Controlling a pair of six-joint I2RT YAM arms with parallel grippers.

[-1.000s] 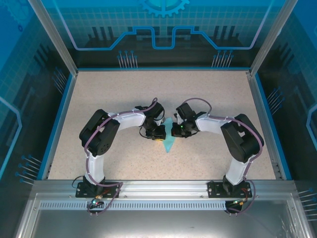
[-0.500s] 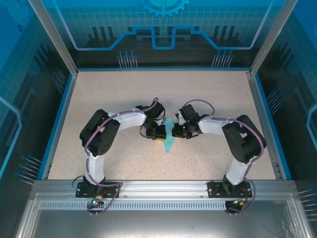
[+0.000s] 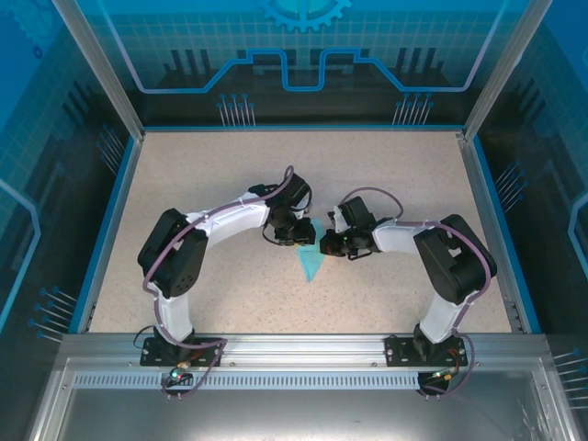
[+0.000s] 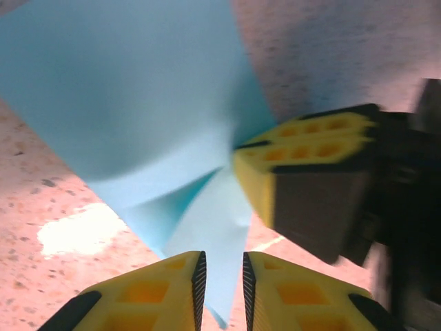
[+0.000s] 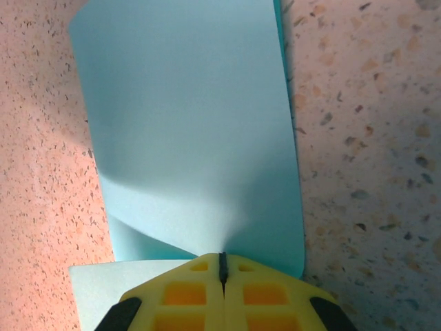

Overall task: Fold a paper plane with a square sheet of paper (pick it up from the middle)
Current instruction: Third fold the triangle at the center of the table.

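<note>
Blue paper (image 3: pixel 310 266) clenched by right end effector (image 5: pixel 222 265), long axis near-to-far, left end effector (image 4: pixel 220 265) barely parted raised above its left edge.

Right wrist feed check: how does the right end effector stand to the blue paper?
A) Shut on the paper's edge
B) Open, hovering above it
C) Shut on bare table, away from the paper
A: in the right wrist view the right end effector has its yellow fingers pressed together with no gap, pinching the near edge of the light-blue paper.
</note>
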